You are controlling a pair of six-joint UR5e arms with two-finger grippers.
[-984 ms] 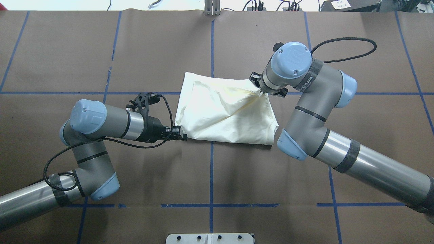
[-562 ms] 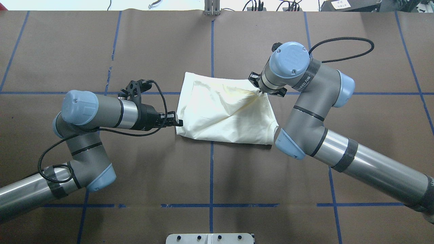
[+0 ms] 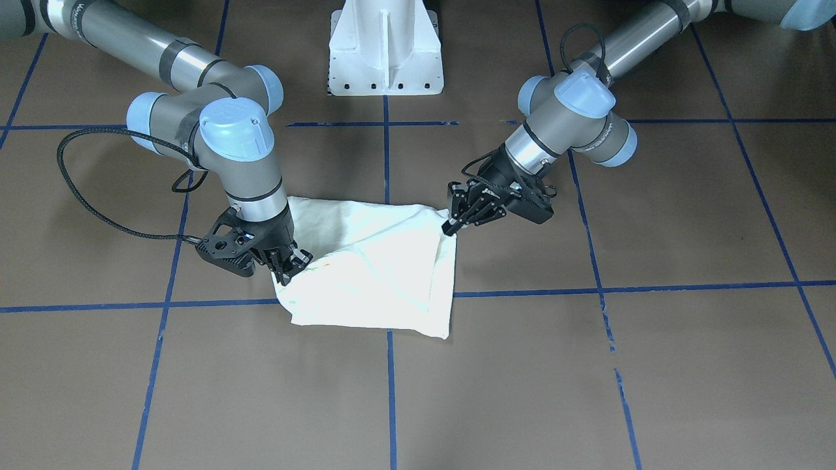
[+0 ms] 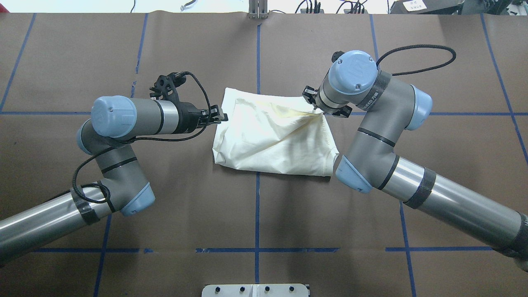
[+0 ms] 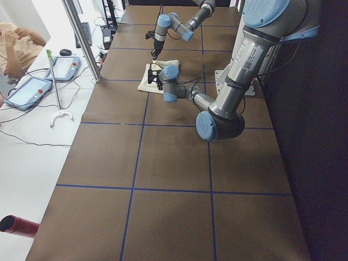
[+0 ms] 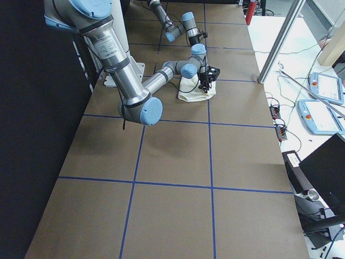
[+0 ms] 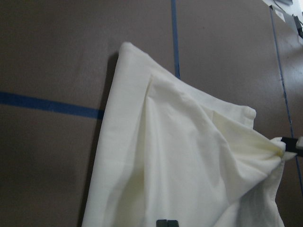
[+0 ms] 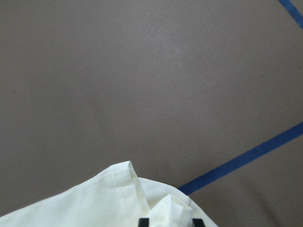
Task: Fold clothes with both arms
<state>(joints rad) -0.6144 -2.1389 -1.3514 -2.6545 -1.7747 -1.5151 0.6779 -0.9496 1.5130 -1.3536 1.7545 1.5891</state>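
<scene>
The clothes are one cream shirt (image 4: pixel 272 140) lying bunched, plain side up, at the table's middle (image 3: pixel 372 267); no print shows. My right gripper (image 4: pixel 317 111) stands upright over the shirt's far right part. It is shut on a pinched peak of cloth (image 3: pixel 290 271), which bulges between its fingertips in the right wrist view (image 8: pixel 170 221). My left gripper (image 4: pixel 223 117) lies low and tilted at the shirt's left edge (image 3: pixel 448 228). Its fingertips (image 7: pixel 162 222) are slightly open at the fabric (image 7: pixel 180 156); whether cloth is caught between them does not show.
Blue tape lines (image 4: pixel 257 206) grid the brown table cover. The white pedestal base (image 3: pixel 385 46) stands at the robot's side of the table. Off the table's far side are two teach pendants (image 5: pixel 32 89), cables and a seated person (image 5: pixel 16 43).
My left gripper has slid along the shirt's left edge, away from the robot, from the near left corner to the middle of that edge. The shirt and right gripper have stayed put.
</scene>
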